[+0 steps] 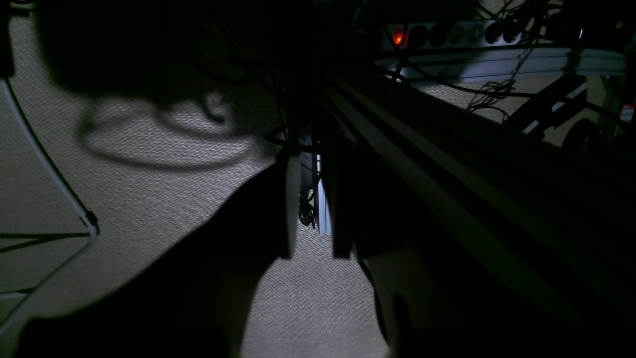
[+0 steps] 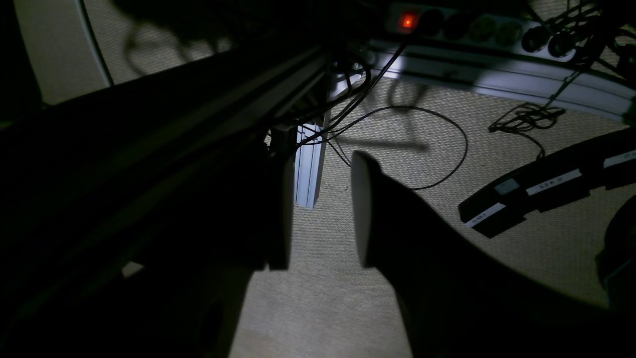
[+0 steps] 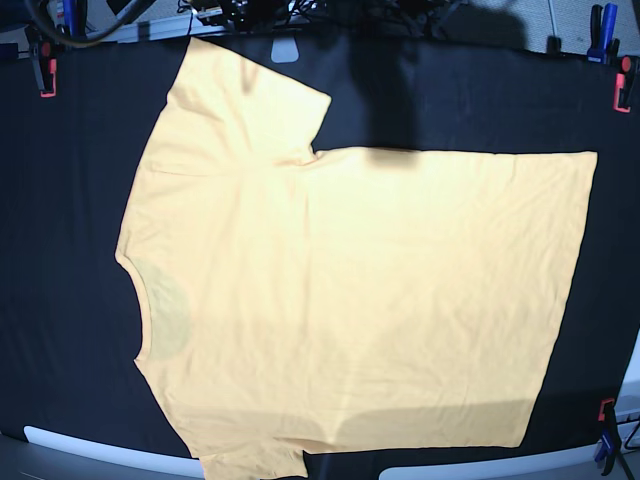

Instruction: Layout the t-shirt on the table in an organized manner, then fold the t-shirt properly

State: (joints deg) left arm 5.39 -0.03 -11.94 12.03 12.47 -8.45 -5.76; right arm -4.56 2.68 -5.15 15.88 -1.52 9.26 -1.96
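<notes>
Plain unprinted t-shirt (image 3: 350, 290) lies spread flat on the table (image 3: 60, 200).

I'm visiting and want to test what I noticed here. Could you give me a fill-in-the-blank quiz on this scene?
1. The t-shirt lies spread flat on a table covered in ____ cloth.
2. In the base view, the shirt's neck opening points toward the ____ edge of the picture.
3. Neither the left gripper nor the right gripper holds anything; both face the ____ under the table.

Missing words: black; left; floor
</notes>
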